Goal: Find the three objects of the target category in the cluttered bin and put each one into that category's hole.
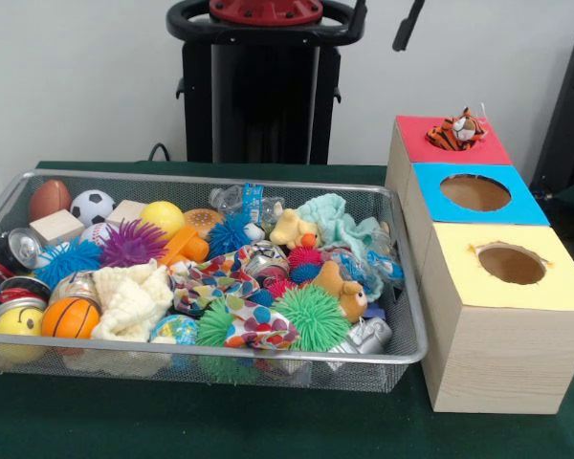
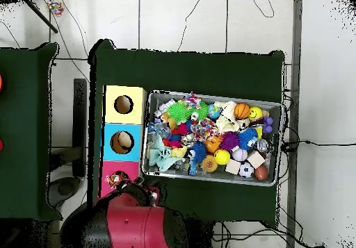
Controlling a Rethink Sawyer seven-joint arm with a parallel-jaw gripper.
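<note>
The round orange black-striped tiger (image 1: 456,129) sits on the red top of the far wooden box (image 1: 423,145), covering its hole; it also shows in the overhead view (image 2: 115,180). The silver wire-mesh bin (image 1: 220,179) is full of toys. The yellow duck (image 1: 292,229) lies at its far middle. The brown teddy bear (image 1: 342,290) lies near its right front, beside a green spiky ball. My gripper (image 1: 408,24) shows only as a dark tip at the top edge, well above the tiger and clear of it.
The blue-topped box (image 1: 521,208) and the yellow-topped box (image 1: 560,287) stand in a row in front of the red one, their holes open. The bin also holds spiky pom balls, a basketball (image 1: 70,317), a soccer ball, cans, wooden blocks and cloths. The red arm (image 2: 132,224) is beside the red box.
</note>
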